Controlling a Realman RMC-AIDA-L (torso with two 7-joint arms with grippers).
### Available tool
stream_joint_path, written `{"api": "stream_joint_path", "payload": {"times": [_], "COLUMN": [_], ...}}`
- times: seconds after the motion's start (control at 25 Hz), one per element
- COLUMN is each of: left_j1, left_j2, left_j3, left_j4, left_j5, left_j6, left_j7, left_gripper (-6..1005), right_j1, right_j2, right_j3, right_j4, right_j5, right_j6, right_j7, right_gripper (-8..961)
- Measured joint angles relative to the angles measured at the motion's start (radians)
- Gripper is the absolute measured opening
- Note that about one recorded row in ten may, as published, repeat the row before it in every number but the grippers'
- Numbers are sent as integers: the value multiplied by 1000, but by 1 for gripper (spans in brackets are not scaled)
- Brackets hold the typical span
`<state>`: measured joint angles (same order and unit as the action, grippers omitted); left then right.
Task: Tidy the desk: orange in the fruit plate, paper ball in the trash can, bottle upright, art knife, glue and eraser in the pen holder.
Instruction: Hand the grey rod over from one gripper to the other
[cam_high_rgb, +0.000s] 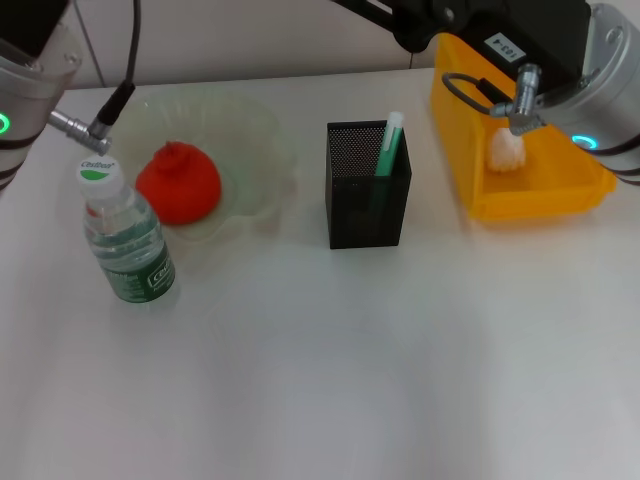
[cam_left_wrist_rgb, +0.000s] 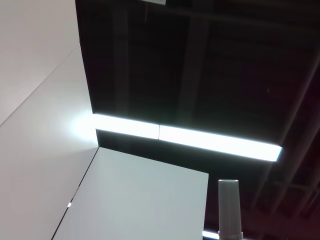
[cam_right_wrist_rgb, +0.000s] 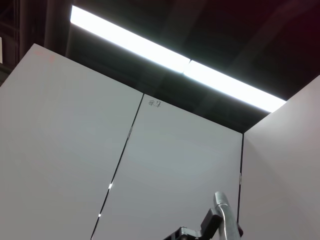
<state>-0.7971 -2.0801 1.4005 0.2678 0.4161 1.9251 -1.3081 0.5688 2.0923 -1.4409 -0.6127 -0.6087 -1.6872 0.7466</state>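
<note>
Yellow trash can (cam_high_rgb: 540, 195) at the worktop's right edge holds the paper ball (cam_high_rgb: 505, 150). Both grippers are hidden, so their grip is unclear. A swinging left arm could topple the upright bottle (cam_high_rgb: 125, 235).

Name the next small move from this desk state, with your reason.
Probably none beyond keeping both arms withdrawn: the orange sits in the fruit plate, the paper ball in the trash can, the bottle stands upright, and a green stick is in the pen holder.
</note>
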Motion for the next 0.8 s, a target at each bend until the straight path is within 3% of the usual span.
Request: {"api": "stream_joint_path", "payload": {"times": [0.8], "left_j1": [30], "left_j2": [-1], "left_j3": [9], "left_j4": [-19], "left_j5": [5], "left_j6": [-8], "left_j7": [59], "left_gripper": [136], "right_j1": [-44], "right_j2": [0], "right_j3": [-37], "right_j4": [32], "right_j5": [3], "right_j6": [-2], "right_j7": [-26], "right_gripper": [809]}}
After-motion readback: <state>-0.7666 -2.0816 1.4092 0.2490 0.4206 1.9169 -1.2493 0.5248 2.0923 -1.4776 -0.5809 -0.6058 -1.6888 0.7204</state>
